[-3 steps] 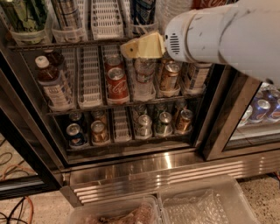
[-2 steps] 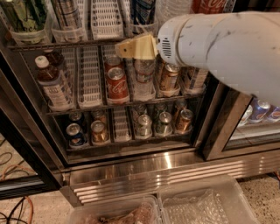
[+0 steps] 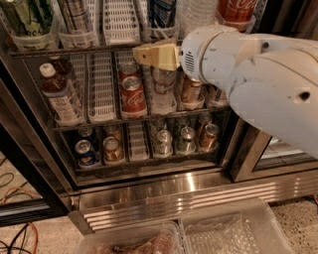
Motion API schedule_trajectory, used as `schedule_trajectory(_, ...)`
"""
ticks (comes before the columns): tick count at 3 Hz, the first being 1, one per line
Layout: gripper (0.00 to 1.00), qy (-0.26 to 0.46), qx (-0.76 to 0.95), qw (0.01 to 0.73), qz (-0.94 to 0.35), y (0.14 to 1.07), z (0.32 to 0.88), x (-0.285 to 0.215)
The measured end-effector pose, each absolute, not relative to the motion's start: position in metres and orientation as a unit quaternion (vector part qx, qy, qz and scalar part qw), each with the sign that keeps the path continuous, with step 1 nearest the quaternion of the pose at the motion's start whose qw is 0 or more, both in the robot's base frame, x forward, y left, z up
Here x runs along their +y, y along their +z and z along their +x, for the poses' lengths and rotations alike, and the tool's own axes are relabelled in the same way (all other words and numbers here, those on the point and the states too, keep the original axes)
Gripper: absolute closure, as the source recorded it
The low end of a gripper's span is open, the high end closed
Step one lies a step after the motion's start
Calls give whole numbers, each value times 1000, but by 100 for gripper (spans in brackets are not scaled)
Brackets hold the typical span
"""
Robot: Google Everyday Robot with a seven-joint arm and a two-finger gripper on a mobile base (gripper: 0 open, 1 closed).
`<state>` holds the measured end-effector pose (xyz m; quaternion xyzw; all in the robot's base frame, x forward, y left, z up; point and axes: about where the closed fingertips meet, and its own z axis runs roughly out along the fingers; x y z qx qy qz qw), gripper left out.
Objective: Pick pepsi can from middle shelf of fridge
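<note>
The fridge stands open in front of me. The middle shelf is the wire rack with white lanes and clear cup fronts across the top of the view. A dark blue pepsi can with white markings stands in one of its cups, its top cut off by the frame edge. My gripper, beige on a bulky white arm, points left just below that can, at the shelf's front edge. It holds nothing that I can see.
The rack below holds labelled bottles, red Coca-Cola cans and a clear bottle. The lowest rack holds several cans, one of them blue. A red Coca-Cola can stands at the top right. Clear plastic bins lie on the floor.
The arm has swung down in view and fills more of the right side. The gripper has moved a little left along the shelf's front edge.
</note>
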<state>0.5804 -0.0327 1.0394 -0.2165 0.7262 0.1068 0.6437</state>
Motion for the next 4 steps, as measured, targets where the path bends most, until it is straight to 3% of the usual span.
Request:
schedule_trajectory(1, 18, 106, 713, 664, -202, 1045, 580, -45)
schedule_trajectory(2, 21, 105, 700, 681, -188, 1051, 580, -56)
schedule_trajectory(4, 20, 127, 684, 693, -188, 1047, 586, -28)
